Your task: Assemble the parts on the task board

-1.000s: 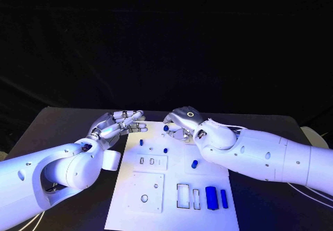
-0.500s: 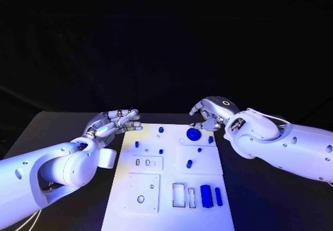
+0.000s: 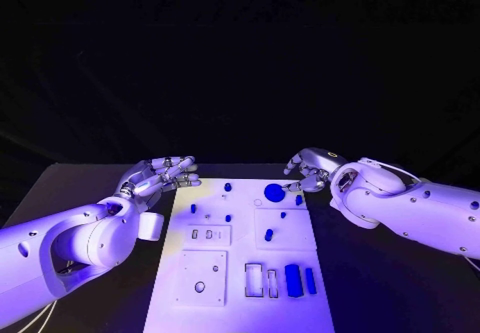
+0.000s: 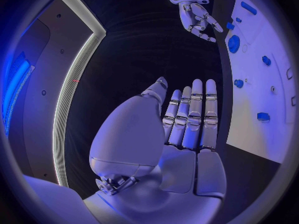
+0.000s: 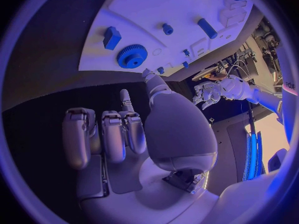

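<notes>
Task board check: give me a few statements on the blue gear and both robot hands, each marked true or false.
1. The blue gear lies on the task board. True.
2. The right robot hand holds the gear. False: it holds nothing and sits beside the board's far right corner.
3. The left robot hand holds nothing, its fingers open. True.
4. The left robot hand presses on the gear. False: it hovers off the board's left edge, apart from it.
</notes>
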You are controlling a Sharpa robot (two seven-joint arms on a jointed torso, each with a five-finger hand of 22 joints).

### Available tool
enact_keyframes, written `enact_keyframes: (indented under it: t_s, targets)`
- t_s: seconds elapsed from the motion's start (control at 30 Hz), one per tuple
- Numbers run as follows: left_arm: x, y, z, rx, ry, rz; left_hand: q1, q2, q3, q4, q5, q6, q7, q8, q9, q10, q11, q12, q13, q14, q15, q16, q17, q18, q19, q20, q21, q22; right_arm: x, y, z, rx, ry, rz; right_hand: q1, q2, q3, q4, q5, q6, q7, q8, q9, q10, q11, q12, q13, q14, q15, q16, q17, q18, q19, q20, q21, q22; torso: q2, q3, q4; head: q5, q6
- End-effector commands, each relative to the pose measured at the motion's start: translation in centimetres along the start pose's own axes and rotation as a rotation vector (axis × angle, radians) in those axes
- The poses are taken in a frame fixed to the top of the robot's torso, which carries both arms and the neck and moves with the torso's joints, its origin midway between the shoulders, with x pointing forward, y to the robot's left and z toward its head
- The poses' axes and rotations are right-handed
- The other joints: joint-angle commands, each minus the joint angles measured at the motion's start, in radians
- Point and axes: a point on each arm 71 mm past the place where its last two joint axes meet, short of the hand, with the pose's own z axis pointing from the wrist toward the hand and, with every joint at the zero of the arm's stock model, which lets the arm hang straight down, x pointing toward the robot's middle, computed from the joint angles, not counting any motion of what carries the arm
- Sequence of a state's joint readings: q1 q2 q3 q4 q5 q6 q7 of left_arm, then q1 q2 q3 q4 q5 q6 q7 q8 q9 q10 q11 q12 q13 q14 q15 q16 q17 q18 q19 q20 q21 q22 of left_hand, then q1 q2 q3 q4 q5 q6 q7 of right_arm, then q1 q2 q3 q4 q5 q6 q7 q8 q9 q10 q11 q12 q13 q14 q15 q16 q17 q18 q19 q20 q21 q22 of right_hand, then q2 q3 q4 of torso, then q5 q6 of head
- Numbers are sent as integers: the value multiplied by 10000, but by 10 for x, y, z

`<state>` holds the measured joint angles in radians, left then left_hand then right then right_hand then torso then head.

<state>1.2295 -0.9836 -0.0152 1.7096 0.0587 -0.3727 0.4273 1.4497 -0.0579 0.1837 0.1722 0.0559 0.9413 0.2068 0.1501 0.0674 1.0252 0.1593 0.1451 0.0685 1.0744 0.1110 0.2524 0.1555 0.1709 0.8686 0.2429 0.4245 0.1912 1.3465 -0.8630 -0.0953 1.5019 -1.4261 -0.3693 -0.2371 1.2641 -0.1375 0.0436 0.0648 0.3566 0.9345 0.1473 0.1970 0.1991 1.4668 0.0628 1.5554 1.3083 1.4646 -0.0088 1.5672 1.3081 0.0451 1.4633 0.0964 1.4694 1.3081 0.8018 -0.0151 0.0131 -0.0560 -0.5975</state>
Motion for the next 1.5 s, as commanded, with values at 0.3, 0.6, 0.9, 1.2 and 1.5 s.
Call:
enact_keyframes:
  t_s: [0.3,0.6,0.9,1.2,1.5]
  targets:
    - [3,-1,0,60,283,-59,31,61,9,-57,-23,57,-13,-66,-4,43,-11,-75,-7,-45,32,-35,11,112,-70,-29,51,-8,26,-1,10,523,785,1175,256,71,-72,14,70,-359,108,22,-3,945,140,83,2515,1062,136,36,2627,-122,209,132,80,1456,75,0,38,20,-26]
    - [3,-1,-1,45,286,-60,18,58,7,-55,-23,49,4,-81,-7,33,-3,-97,-12,-47,32,-45,12,112,-73,-27,55,-8,29,1,11,469,655,1073,348,111,-46,-10,81,-429,131,42,-1,912,162,60,2478,1062,158,36,2627,-146,272,156,152,1551,71,-4,46,-2,-32]
    - [3,-1,-1,35,287,-60,18,58,7,-55,-23,49,4,-81,-7,33,-3,-97,-12,-47,32,-45,12,112,-73,-27,55,-8,30,3,13,476,551,1023,398,172,-13,-12,117,-398,130,105,18,897,166,49,2462,1062,168,36,2627,-147,273,172,156,1559,83,-4,55,-25,-18]
    - [3,-1,-1,30,270,-53,18,58,7,-55,-23,49,4,-81,-7,33,-3,-97,-12,-47,32,-45,12,112,-73,-27,55,-8,31,1,16,550,679,850,487,254,53,-40,167,-330,116,210,48,932,157,75,2503,1062,168,36,2627,-166,327,184,217,1642,96,-3,49,-28,-46]
    - [2,-1,-1,21,272,-54,18,58,7,-55,-23,49,4,-81,-7,33,-3,-97,-12,-47,32,-45,12,112,-73,-27,55,-8,37,2,16,532,1080,646,517,289,85,-56,167,-248,98,291,71,953,143,91,2527,1062,160,36,2627,-172,342,184,235,1668,87,4,52,-10,-130]
